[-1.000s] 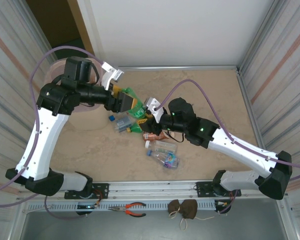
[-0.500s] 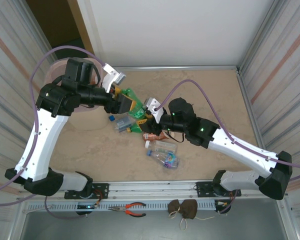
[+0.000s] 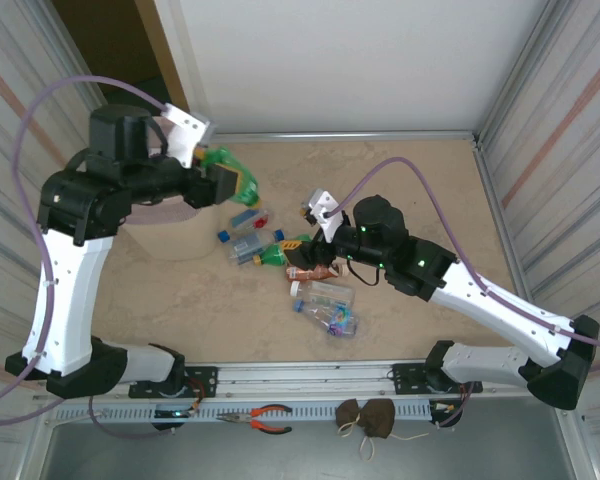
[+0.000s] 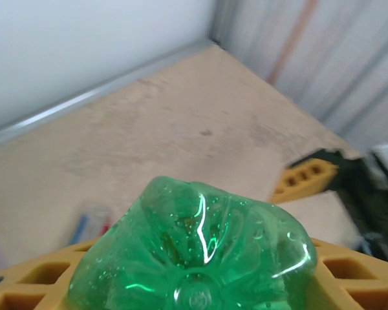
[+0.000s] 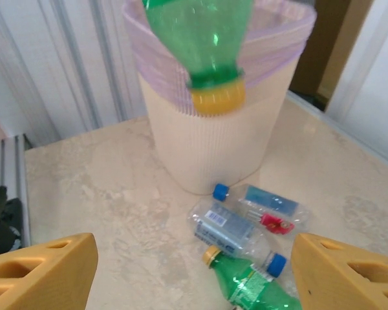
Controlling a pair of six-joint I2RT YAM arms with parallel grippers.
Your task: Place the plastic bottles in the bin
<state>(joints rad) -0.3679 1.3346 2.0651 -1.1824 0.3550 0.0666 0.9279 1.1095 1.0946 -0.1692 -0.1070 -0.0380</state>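
Note:
My left gripper is shut on a green plastic bottle, held in the air beside the bin, which the left arm largely covers. The left wrist view looks at that bottle's ribbed base between the yellow fingers. From the right wrist, the bottle hangs yellow cap down in front of the pale ribbed bin with its lilac liner. My right gripper is open over the bottle pile, nothing between its fingers. Below it lie two clear blue-capped bottles and a green one.
More bottles lie on the table between the arms: clear ones, an orange-brown one and crushed clear ones. Corrugated walls close in both sides, and a white panel stands at the back. Red pliers lie on the near ledge.
The left gripper shut on the green bottle and took it from the right gripper in mid-air toward the bin. The right gripper went from shut to open and drew back slightly.

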